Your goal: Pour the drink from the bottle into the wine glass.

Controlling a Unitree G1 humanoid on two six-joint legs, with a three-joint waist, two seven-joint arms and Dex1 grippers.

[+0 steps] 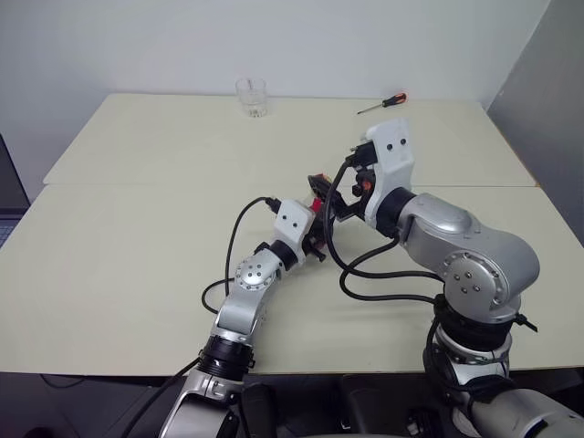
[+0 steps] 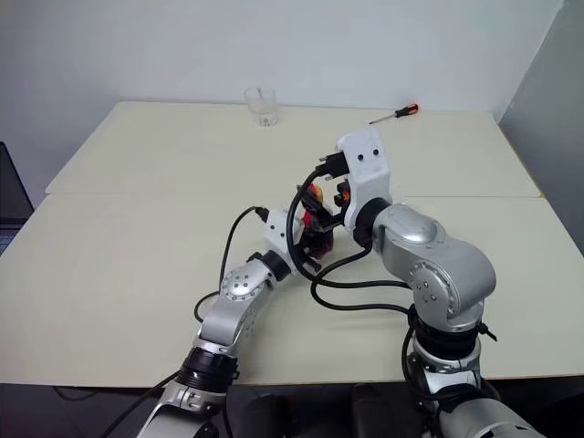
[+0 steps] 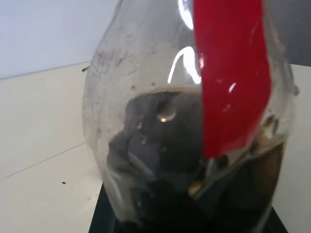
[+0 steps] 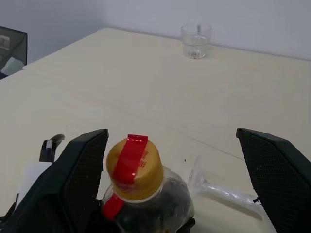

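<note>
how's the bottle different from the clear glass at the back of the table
The bottle holds dark liquid; the tumbler looks empty. The bottle is closed by a yellow cap under a red strip; the tumbler is open-topped. The bottle is clamped in the left gripper near the table's middle, with the right gripper open around its cap; the tumbler stands alone at the far edge. Both are clear and upright.

A: What's between the right gripper [image 4: 177, 165] fingers?
B: Jaws spread wide. Bottle [image 4: 146, 199] with yellow cap [image 4: 134, 170], red strip over it, dark drink [image 4: 165, 204] inside.
A: Anything else?
B: Wine glass [image 4: 218, 190] on its side just beside it. Tumbler [image 4: 196, 41] far across the table [image 4: 121, 82].
</note>
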